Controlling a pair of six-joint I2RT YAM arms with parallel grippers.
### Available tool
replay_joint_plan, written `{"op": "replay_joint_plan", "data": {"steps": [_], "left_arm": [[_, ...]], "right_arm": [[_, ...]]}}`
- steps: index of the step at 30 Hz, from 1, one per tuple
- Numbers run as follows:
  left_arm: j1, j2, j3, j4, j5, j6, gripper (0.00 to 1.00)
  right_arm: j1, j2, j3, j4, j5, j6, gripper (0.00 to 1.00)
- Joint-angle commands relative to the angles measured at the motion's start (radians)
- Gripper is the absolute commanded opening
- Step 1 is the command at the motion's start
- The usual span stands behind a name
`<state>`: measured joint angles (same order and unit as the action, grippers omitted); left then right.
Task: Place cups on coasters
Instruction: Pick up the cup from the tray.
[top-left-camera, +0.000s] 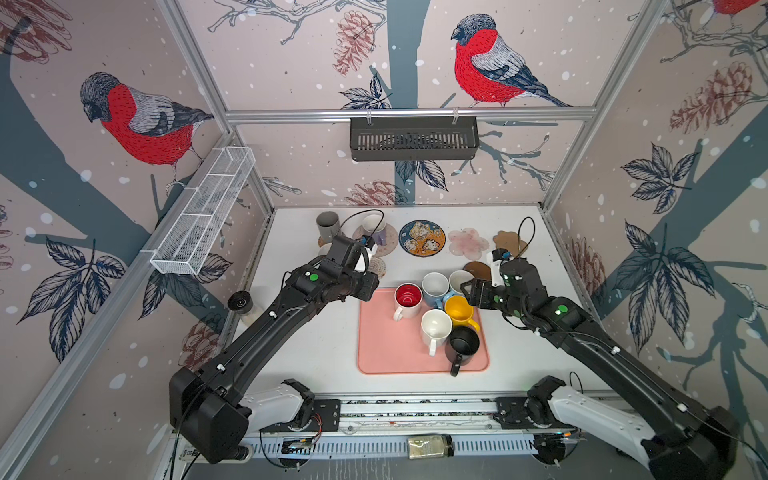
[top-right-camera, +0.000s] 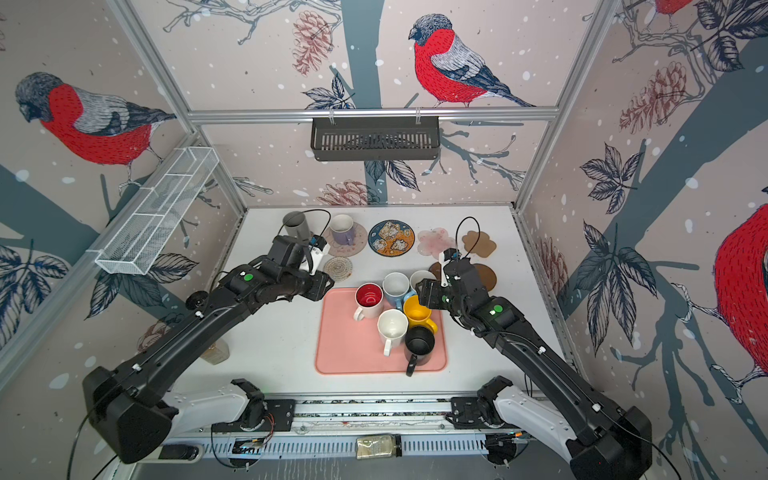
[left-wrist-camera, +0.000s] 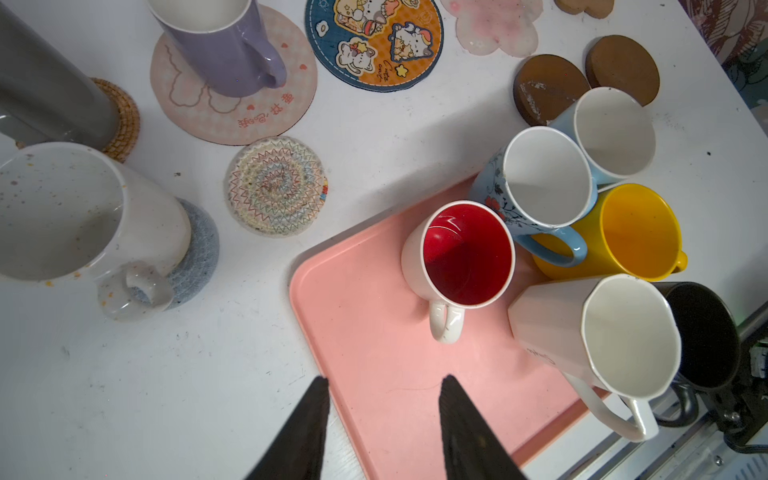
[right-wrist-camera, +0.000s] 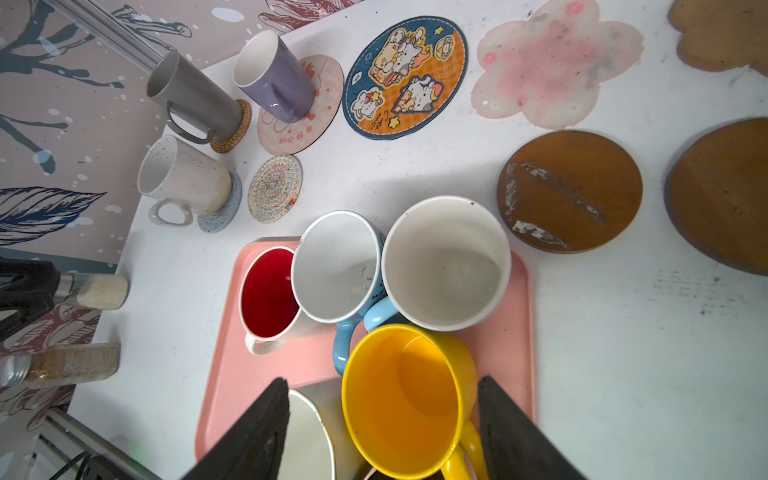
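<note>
Six mugs (top-left-camera: 435, 326) crowd the pink tray (top-left-camera: 382, 349), so the right gripper (right-wrist-camera: 382, 379) hangs spread above the yellow mug (right-wrist-camera: 407, 399) at its two o'clock, while the left gripper (left-wrist-camera: 384, 377) gapes empty.

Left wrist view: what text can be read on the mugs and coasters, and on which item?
Beige coaster: pink Chinese characters near the rim, too blurred to quote.
Blue cartoon coaster: small cursive lettering, too small to read.
White faceted mug: cursive word on its wall, illegible.
No other text shows.
</note>
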<state>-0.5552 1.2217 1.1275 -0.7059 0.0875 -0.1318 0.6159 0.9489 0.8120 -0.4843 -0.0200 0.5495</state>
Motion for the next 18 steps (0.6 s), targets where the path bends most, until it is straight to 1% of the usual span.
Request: {"op": "replay_joint_plan", "data": {"steps": [1, 4, 8, 13, 16, 18], "left_arm": [[-0.028, 0.022, -0.013, 0.082, 0.063, 0.027, 0.46], [-0.066, 0.058, -0.029, 0.117, 0.038, 0.023, 0.47], [-0.11, 0.119, -0.058, 0.158, -0.016, 0.017, 0.44], [-0.121, 0.168, -0.079, 0.196, -0.03, -0.001, 0.43], [-0.13, 0.181, -0.095, 0.239, -0.015, -0.027, 0.47], [-0.146, 0.193, -0.109, 0.269, -0.029, -0.044, 0.48]], "right_arm": [[0.044, 0.005, 0.016, -0.031, 0.063, 0.046, 0.72], [0.07, -0.001, 0.01, -0.038, 0.088, 0.062, 0.72], [0.071, -0.004, 0.001, -0.036, 0.088, 0.063, 0.72], [0.069, -0.002, -0.003, -0.034, 0.094, 0.048, 0.72], [0.067, 0.001, -0.01, -0.025, 0.096, 0.034, 0.72], [0.063, 0.0, -0.011, -0.017, 0.096, 0.029, 0.72]]}}
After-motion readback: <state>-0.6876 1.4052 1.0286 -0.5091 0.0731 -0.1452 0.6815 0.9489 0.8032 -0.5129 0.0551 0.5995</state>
